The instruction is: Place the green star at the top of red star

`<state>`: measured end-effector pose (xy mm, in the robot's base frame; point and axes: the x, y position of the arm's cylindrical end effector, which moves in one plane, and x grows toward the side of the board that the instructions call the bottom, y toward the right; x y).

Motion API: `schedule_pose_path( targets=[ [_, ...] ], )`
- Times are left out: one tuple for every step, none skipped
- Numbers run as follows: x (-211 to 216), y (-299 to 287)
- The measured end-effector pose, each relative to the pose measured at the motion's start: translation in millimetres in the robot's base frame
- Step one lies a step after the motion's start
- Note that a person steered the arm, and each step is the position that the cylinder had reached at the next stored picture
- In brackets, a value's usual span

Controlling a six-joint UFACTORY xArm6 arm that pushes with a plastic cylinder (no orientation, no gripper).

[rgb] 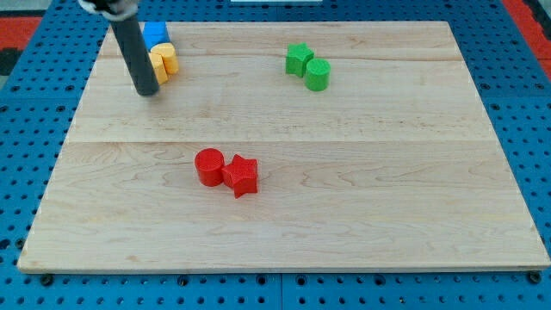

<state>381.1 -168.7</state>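
Rod ending in my tip with no claw showing, sitting at counter top left, green star lying well to its right touching green cylinder, red star resting below-right of it beside red cylinder, yellow block and blue block sitting just beside my tip.

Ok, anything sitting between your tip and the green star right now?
No. In the camera view, only bare wood lies between my tip and the green star. The yellow block touches the rod's right side, off that line.
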Motion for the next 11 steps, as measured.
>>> schedule_pose_path(
  targets=[
    [-12.6,126.1],
    [-78.2,130.6],
    [-127.6,117.2],
    [-136.1,191.7],
    [-59.4,241.1],
    [0.1,262.8],
    [22.2,264.5],
    [0.8,241.2],
    [8.0,224.3],
    [34.5,167.1],
    [16.1,159.4]
  ],
)
